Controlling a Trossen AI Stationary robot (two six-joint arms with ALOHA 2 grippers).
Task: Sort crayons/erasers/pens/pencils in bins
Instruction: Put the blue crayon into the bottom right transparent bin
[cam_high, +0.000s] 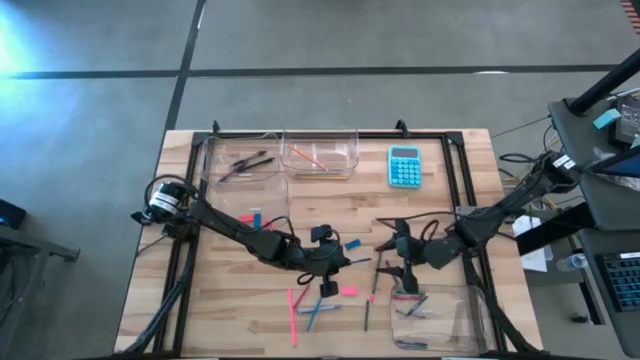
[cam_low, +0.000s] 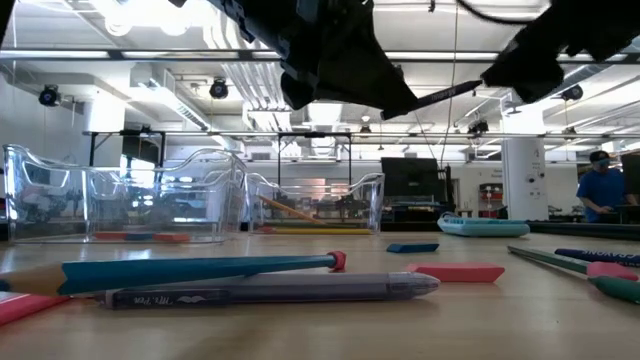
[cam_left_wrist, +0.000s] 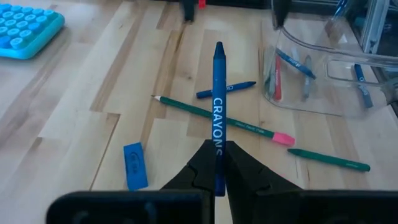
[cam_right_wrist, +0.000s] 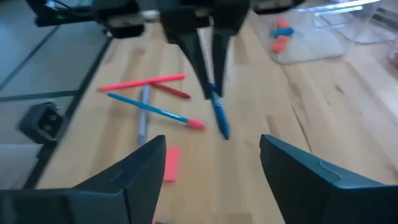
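Blue crayon (cam_left_wrist: 218, 106) is gripped nearly level in the clenched left tool (cam_left_wrist: 217, 163), raised over mid-bench (cam_high: 240, 290). Right tool (cam_right_wrist: 211, 158) is held spread, empty, beside a bin (cam_high: 440, 315). A blue eraser (cam_left_wrist: 134, 165) lies loose nearby.

open-plan lab or workshop, ceiling lights (cam_low: 150, 12) glowing, monitor (cam_low: 408, 178) sitting on far bench, person (cam_low: 603, 188) standing at right

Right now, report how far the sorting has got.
Partly done: the bins already hold some pens and pencils. In hand: the left gripper is shut on a blue crayon; the right gripper is open, empty. Left: a blue eraser, a pink eraser and loose pencils.
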